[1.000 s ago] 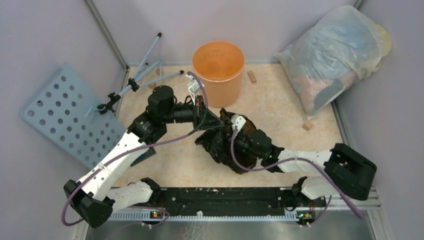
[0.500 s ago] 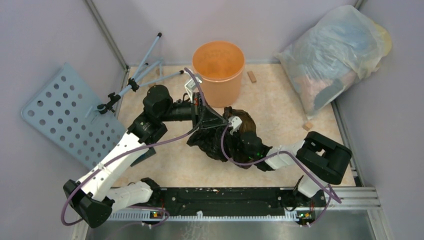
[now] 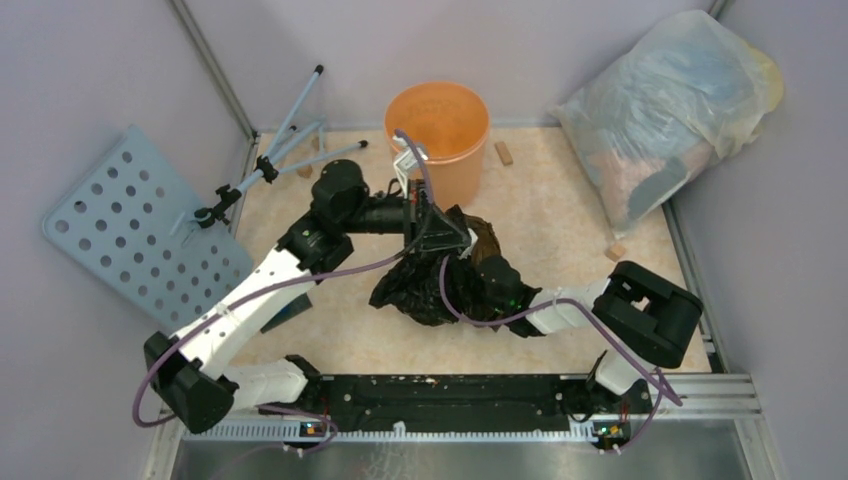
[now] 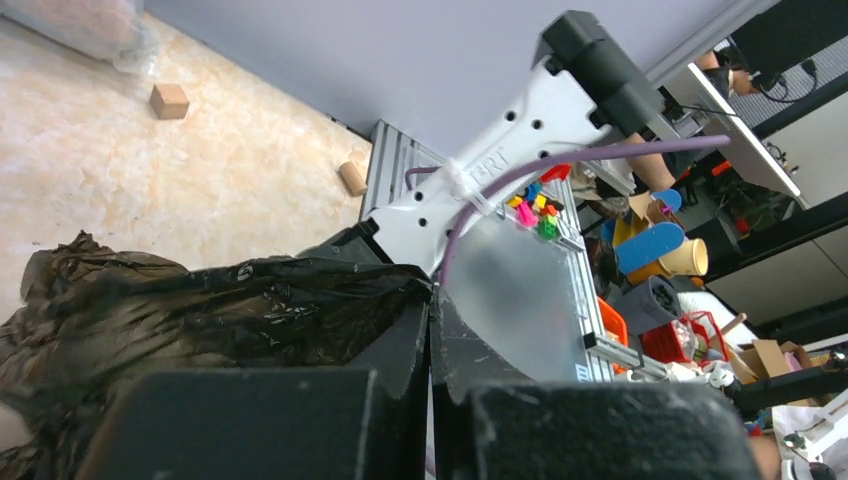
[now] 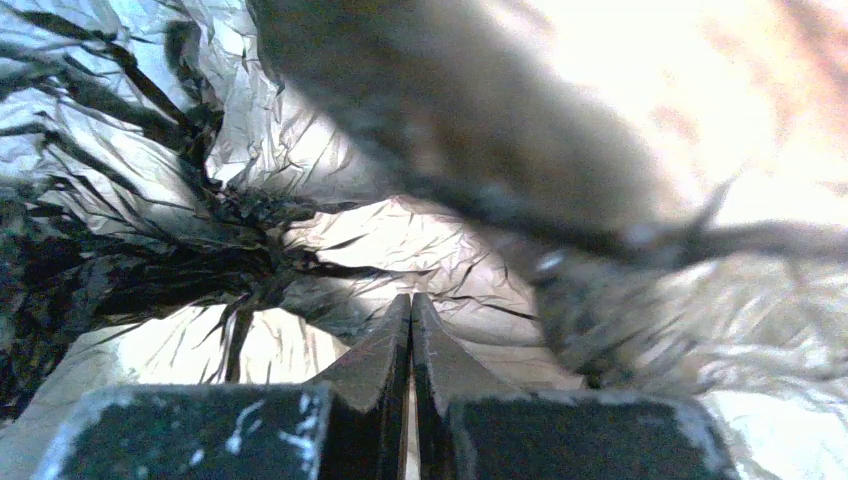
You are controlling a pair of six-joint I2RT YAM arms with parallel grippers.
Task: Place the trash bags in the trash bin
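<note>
The black trash bag (image 3: 415,290) hangs crumpled over the floor just in front of the orange trash bin (image 3: 437,128). My left gripper (image 3: 460,242) is shut on the bag's upper edge beside the bin's near wall. In the left wrist view the glossy bag (image 4: 200,310) runs right up to the gripper's (image 4: 431,292) closed tips. My right arm's wrist (image 3: 497,282) is pushed into the bag from the right, its fingers hidden from above. In the right wrist view that gripper (image 5: 411,298) is shut inside the bag's crinkled film (image 5: 150,230), with nothing seen between the pads.
A big translucent stuffed bag (image 3: 665,100) leans in the back right corner. A perforated grey panel (image 3: 130,225) and a folded tripod (image 3: 290,150) stand at the left wall. Small wooden blocks (image 3: 504,153) (image 3: 615,252) lie on the floor.
My left gripper has carried the bag's edge right and toward the bin. The right arm folded its elbow back earlier and now stays in the bag.
</note>
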